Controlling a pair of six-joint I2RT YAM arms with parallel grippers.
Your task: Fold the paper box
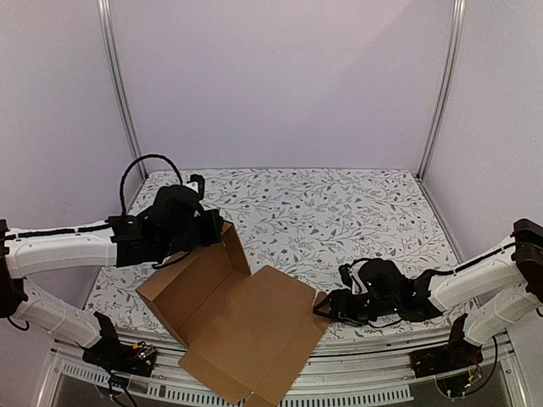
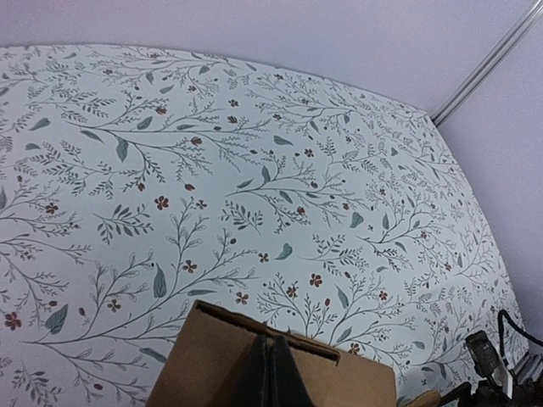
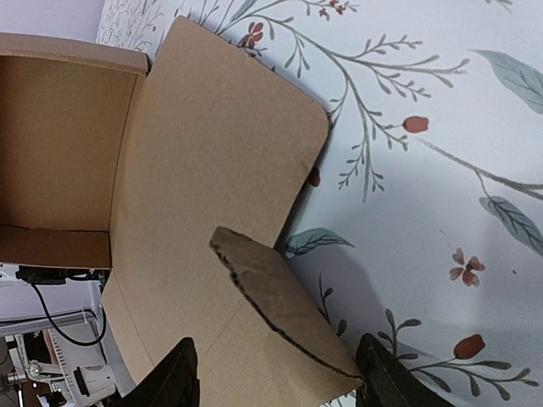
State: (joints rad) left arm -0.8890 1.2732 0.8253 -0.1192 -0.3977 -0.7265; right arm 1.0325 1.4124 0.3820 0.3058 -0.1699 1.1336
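Observation:
The paper box [image 1: 246, 326] is a brown cardboard sheet, partly folded, lying at the table's front with its near corner over the edge. One wall [image 1: 231, 244] stands upright at its back left. My left gripper [image 1: 212, 227] is at that wall. In the left wrist view its dark fingers [image 2: 276, 373] are shut together against the near face of the cardboard [image 2: 204, 365], with nothing between them. My right gripper [image 1: 325, 307] is low at the box's right edge. It is open [image 3: 280, 377], with a small raised tab [image 3: 280, 297] between the fingers, and the right fingertip [image 3: 380, 373] touches the tab's corner.
A floral cloth [image 1: 339, 212] covers the table. Pale walls and two metal posts [image 1: 119, 85] close in the back and sides. The table's front rail [image 1: 373, 394] runs just under the box. A black cable [image 1: 140, 165] loops above my left arm.

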